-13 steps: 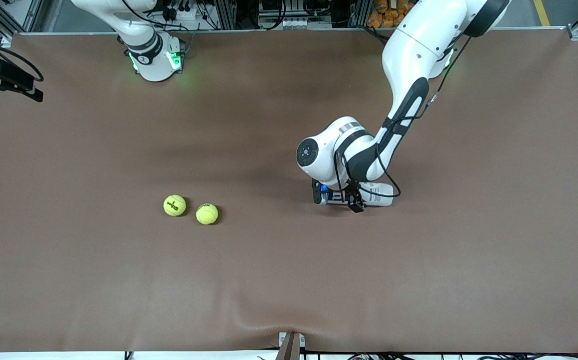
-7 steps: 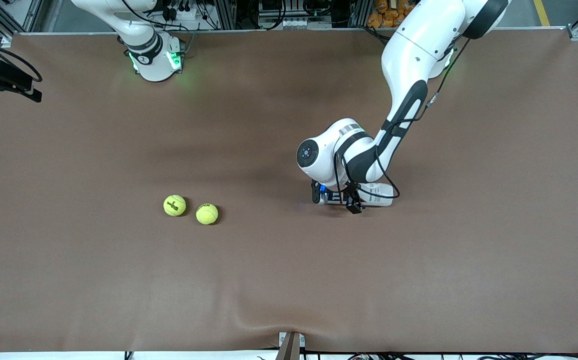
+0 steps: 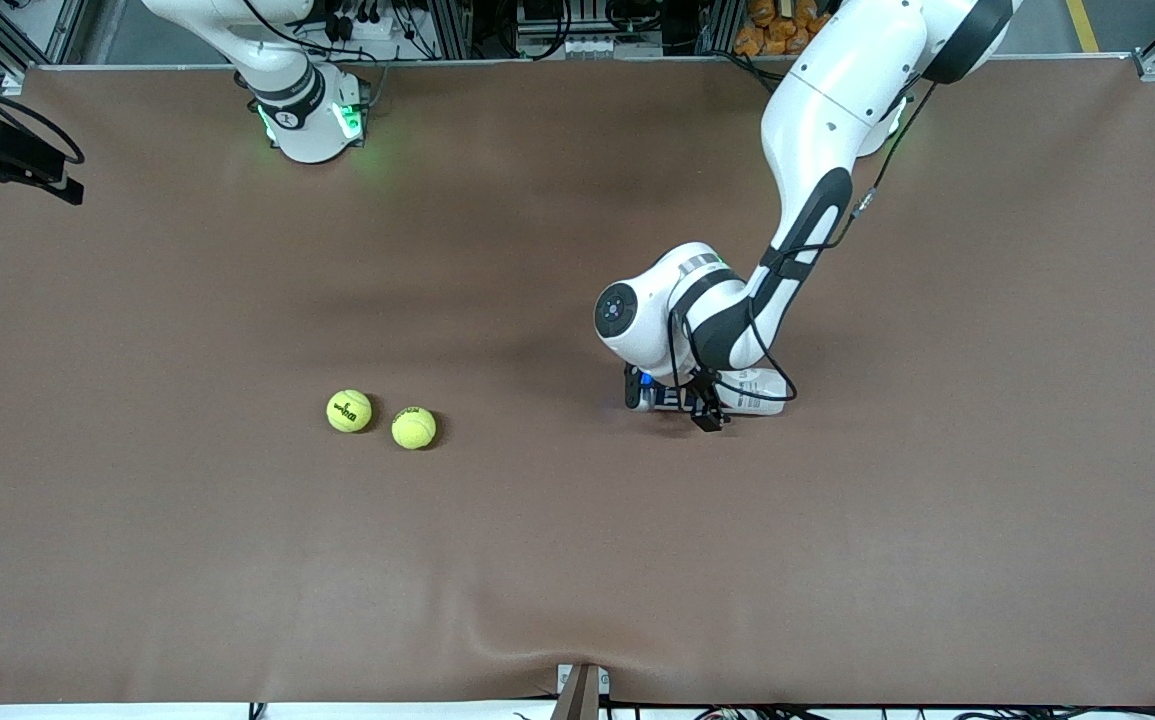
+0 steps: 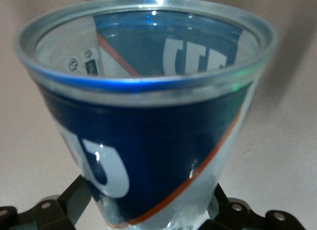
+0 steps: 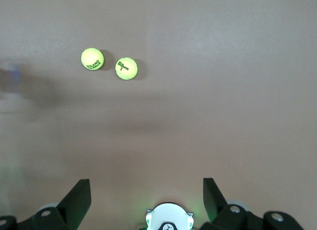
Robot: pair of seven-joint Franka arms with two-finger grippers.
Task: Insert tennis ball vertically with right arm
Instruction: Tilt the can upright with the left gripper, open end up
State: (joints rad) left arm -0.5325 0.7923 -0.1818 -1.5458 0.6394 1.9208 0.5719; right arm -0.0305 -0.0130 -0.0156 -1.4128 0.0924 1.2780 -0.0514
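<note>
While two tennis balls (image 3: pixel 349 411) (image 3: pixel 414 428) lie (nearly touching), one canister (image 3: pixel 749 391)

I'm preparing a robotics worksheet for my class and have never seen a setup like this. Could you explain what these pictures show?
Two white robot arms stand at a brown table. The large picture looks down from a camera facing them. The two small ones come from cameras on the arms' wrists. Two tennis balls lie side by side on the table, toward the right arm's end. A clear ball can with a blue label lies on its side nearer the middle. The left claw is down at the can, open, with one finger on each side of it. The right claw, open and empty, waits high above the table, looking down on the balls.
</note>
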